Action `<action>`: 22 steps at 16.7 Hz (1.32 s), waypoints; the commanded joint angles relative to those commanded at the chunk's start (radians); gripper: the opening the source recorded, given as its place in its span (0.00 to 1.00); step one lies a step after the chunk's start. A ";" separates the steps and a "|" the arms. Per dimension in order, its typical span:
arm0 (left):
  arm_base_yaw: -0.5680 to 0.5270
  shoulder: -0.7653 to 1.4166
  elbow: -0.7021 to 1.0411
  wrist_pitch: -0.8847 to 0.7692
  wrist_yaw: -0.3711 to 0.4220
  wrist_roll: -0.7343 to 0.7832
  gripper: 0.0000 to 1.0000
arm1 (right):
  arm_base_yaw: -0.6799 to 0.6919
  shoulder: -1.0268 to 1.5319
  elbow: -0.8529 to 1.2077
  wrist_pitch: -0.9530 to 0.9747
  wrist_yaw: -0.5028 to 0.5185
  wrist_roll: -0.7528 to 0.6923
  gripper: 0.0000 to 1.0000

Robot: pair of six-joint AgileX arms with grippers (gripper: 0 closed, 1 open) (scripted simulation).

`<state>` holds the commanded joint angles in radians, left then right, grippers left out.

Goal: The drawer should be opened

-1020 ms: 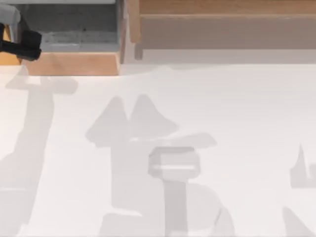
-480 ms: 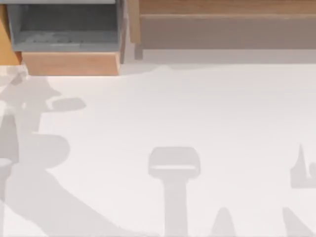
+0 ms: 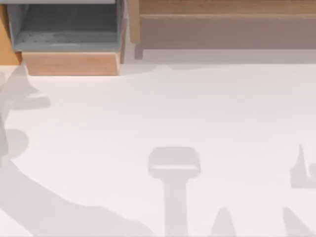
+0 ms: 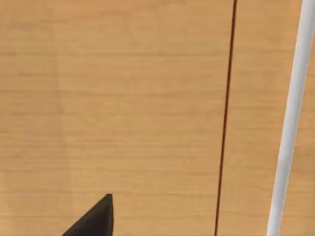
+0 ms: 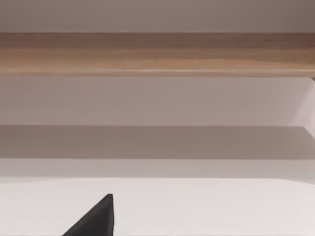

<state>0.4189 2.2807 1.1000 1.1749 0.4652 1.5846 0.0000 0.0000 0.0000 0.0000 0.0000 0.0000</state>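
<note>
One drawer (image 3: 66,34) sits pulled out at the table's (image 3: 163,113) far left corner, grey inside, light wood front panel (image 3: 71,63) facing the near edge, long axis running left to right. Wooden cabinet (image 3: 222,24) runs along the far edge to its right. Left gripper (image 4: 96,219) faces a wood-grain surface beside a white bar (image 4: 290,123); grip state cannot be told. Right gripper (image 5: 96,219) hovers over the table facing the cabinet; cannot tell either.

wooden-fronted grey drawer (image 3: 69,44) pulled open, table's far left
</note>
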 joint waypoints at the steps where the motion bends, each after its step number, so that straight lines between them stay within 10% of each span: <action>1: 0.000 0.000 0.000 0.000 0.000 0.000 1.00 | 0.000 0.000 0.000 0.000 0.000 0.000 1.00; 14: -0.025 0.054 0.115 -0.060 -0.025 -0.001 1.00 | 0.000 0.000 0.000 0.000 0.000 0.000 1.00; 22: -0.025 0.054 0.115 -0.060 -0.025 -0.001 0.40 | 0.000 0.000 0.000 0.000 0.000 0.000 1.00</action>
<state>0.3935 2.3343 1.2145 1.1146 0.4404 1.5838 0.0000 0.0000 0.0000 0.0000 0.0000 0.0000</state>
